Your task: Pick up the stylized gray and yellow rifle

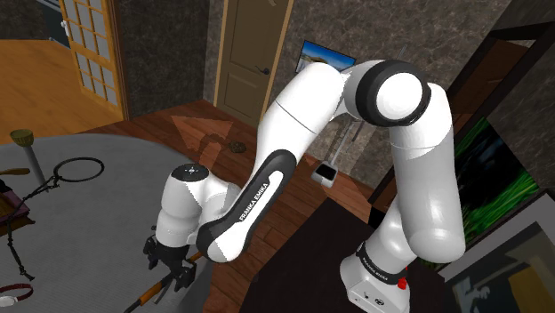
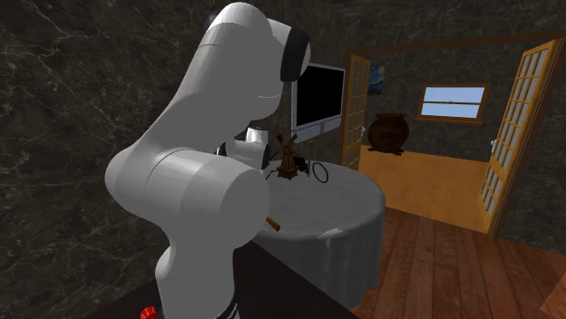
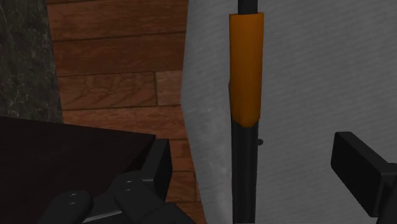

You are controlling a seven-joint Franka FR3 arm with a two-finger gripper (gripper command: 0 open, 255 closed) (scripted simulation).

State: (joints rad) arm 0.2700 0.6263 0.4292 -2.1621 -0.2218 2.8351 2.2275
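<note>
In the shoulder view, we see the end effector [image 1: 173, 265] low in the lower left of the frame, over the rim of the round surface [image 1: 98, 204], which is draped in smooth grey cloth. The rifle [image 1: 149, 295] lies beneath it as a thin dark rod slanting towards the bottom edge.

In the second exterior view, the glossy white arm [image 2: 200, 181] stands in front. A short orange-brown piece of the rifle [image 2: 272, 222] pokes out beside it, just left of centre, on the grey-draped surface [image 2: 354, 227].

In the wrist view, the end effector [image 3: 253, 151] is released. Its blocky black fingers [image 3: 356, 167] are spread wide on either side of the rifle [image 3: 245, 70] and do not touch it. We make out a slim dark barrel with a flat orange sleeve farther from the fingers. It lies on the matte grey surface [image 3: 305, 76] close to its edge, and beyond that edge are brown wooden floorboards [image 3: 114, 76].
</note>
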